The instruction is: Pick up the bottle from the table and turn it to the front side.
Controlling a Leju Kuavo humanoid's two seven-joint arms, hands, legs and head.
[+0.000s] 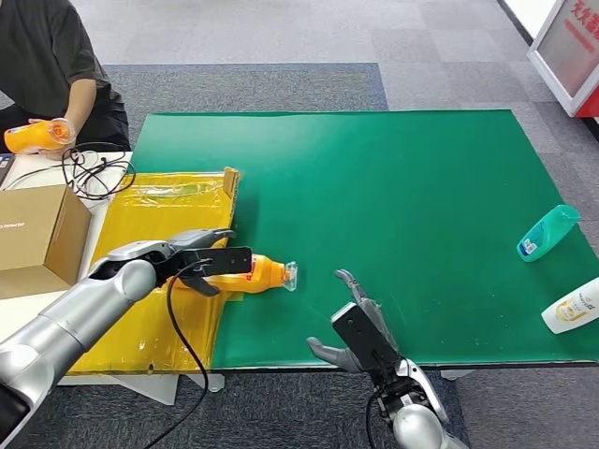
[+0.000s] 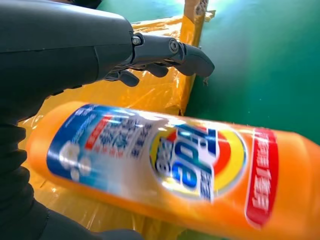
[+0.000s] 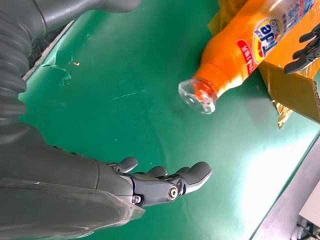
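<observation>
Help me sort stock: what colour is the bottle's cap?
Clear, see-through cap on the orange bottle; right wrist view shows it best.

Head view: high, facing forward and down over whole green surface (image 1: 424,187). Left wrist view: very close behind left hand (image 2: 75,45), nearly against orange bottle (image 2: 170,165). Right wrist view: well above surface near edge, facing left. All three share bottle and yellow tray (image 1: 169,210).
</observation>
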